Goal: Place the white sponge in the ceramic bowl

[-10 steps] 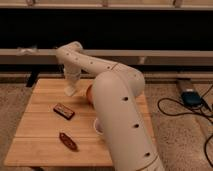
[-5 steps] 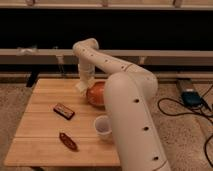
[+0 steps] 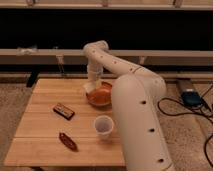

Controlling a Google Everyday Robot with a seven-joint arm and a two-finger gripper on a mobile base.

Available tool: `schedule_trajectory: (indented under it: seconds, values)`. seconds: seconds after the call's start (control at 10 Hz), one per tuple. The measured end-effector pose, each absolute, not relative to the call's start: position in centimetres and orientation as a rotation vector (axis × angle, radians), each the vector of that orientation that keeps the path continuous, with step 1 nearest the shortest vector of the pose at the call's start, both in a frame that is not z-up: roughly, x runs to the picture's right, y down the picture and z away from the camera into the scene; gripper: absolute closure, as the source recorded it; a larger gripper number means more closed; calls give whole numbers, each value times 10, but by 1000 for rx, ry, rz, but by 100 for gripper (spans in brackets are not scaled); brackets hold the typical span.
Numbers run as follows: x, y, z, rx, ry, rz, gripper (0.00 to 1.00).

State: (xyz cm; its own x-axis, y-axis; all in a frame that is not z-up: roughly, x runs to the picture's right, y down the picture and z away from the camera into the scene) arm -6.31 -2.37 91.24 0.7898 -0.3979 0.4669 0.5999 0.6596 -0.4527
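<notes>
A robot's gripper [image 3: 93, 86] hangs directly over the ceramic bowl's [image 3: 101, 99] left rim, apparently gripping the white sponge [image 3: 90, 87], positioned to drop it inside.

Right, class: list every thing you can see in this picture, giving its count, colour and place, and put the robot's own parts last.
Shallow round orange-brown ceramic bowl: one, table's far right part.
Small off-white sponge block: one, at the bowl's left rim, under the gripper.
White cup: one, upright, nearer than the bowl.
Dark rectangular bar: one, table centre-left.
Reddish-brown oblong item: one, near front edge.
Light wooden table: one, centre-left.
Blue-grey box with black cables: one, floor at right.
White robot arm: one, rising at right, reaching over the bowl.
Gripper: one, pointing down at the bowl's left rim.
</notes>
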Motion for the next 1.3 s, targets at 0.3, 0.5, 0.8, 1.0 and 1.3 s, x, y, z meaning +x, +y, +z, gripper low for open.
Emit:
schedule_trajectory:
  seconds: [0.3, 0.5, 0.8, 1.0, 1.3]
  values:
    - [-40, -14, 906, -644, -325, -526, 35]
    - [-32, -11, 900, -650, -309, -516, 21]
    - [-32, -7, 892, -645, -285, -516, 20]
    - [-28, -6, 887, -630, -274, -513, 20]
    - [-30, -9, 870, -597, -271, -517, 20]
